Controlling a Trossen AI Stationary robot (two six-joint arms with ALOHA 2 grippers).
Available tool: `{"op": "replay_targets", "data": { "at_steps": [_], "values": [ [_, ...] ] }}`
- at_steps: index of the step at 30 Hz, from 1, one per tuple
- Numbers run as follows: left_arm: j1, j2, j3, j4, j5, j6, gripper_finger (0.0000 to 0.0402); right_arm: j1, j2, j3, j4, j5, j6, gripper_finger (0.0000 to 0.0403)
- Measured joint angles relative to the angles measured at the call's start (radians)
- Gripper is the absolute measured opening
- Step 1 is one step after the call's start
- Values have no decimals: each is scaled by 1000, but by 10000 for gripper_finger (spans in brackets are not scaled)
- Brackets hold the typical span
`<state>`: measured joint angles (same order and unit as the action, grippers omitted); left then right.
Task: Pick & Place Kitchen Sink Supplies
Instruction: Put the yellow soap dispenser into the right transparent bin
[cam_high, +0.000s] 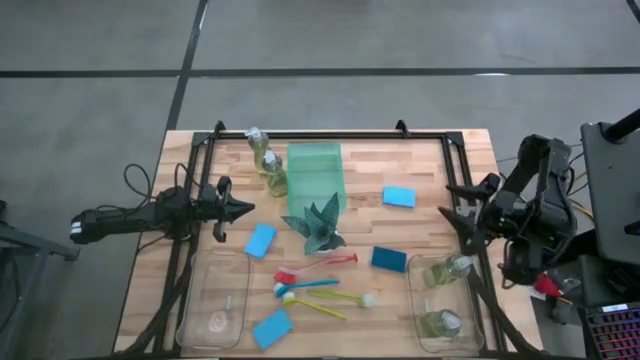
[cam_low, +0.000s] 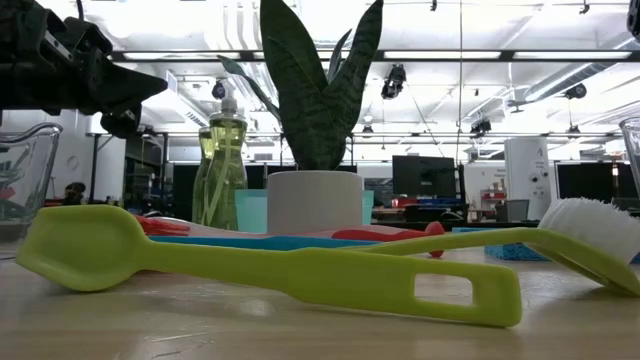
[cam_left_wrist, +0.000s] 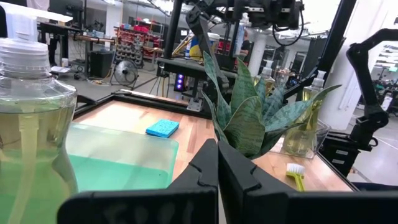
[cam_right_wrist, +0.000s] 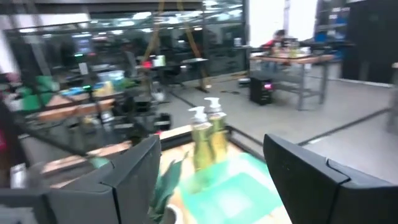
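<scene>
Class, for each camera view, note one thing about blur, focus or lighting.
High view: evenly lit, sharp. Low view: yellow brush close and soft, bright ceiling lights behind. Left wrist view: near soap bottle looms large. Right wrist view: smeared all over.

both arms are matte black with blocky jointed links. the left arm (cam_high: 150, 217) is slim, with a white band near its base and a loose black cable. the right arm (cam_high: 530, 205) is bulkier, with black cabling. each gripper's fingers (cam_right_wrist: 134, 171) are flat, dark angular plates.
</scene>
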<state>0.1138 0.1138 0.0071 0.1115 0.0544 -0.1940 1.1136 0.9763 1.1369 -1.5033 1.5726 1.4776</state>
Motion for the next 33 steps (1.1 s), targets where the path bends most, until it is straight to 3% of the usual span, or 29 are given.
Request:
{"op": "replay_targets", "data": {
  "at_steps": [15, 22, 33],
  "values": [
    [0, 0, 0, 0, 0, 0, 0, -248, 80, -13, 84, 0, -74, 236],
    [0, 0, 0, 0, 0, 0, 0, -265, 138, 35, 104, -13, -127, 218],
    [0, 0, 0, -1, 0, 0, 0, -257, 258, 334, 142, -318, -219, 190]
  ]
}}
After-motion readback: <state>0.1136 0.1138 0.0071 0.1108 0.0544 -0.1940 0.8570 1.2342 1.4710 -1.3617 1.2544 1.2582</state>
